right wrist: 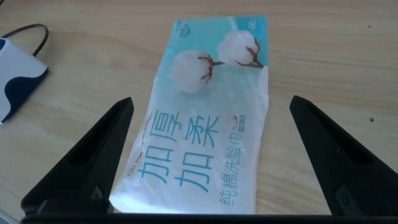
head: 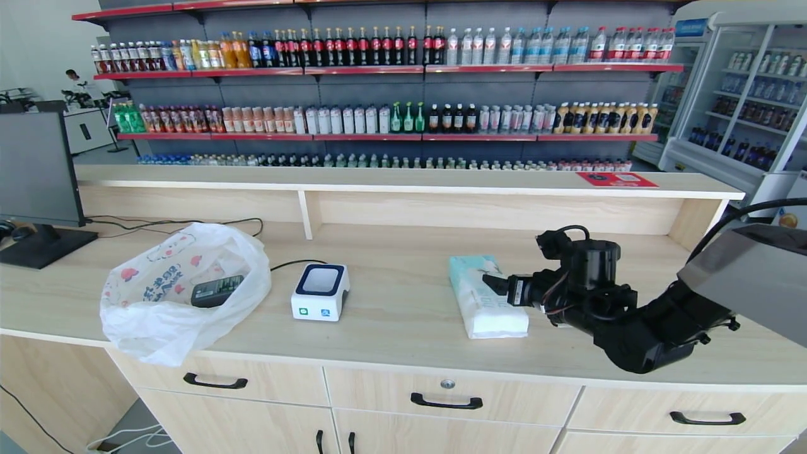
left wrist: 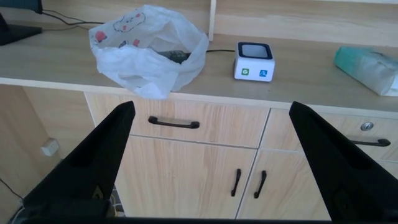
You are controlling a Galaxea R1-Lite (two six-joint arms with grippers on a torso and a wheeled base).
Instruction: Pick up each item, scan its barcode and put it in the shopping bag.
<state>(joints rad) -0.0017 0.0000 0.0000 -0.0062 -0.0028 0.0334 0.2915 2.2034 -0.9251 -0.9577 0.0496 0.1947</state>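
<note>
A pale blue and white tissue pack [head: 485, 296] lies flat on the wooden counter [head: 391, 315], right of centre. My right gripper [head: 498, 282] hovers just above its right side, open; in the right wrist view the tissue pack [right wrist: 208, 130] lies under the right gripper [right wrist: 211, 102], between its spread fingers. The white barcode scanner [head: 320, 291] stands mid-counter. Left of it sags the white shopping bag [head: 183, 290] with a dark item [head: 216, 290] inside. My left gripper [left wrist: 211, 106] is open, held in front of the counter, above the level of its top, facing the bag [left wrist: 149, 50] and scanner [left wrist: 254, 61].
A monitor [head: 38, 170] stands at the far left of the counter with cables trailing behind the bag. A raised ledge [head: 403, 180] runs along the back, carrying a red card [head: 616, 179]. Shelves of bottles fill the wall behind.
</note>
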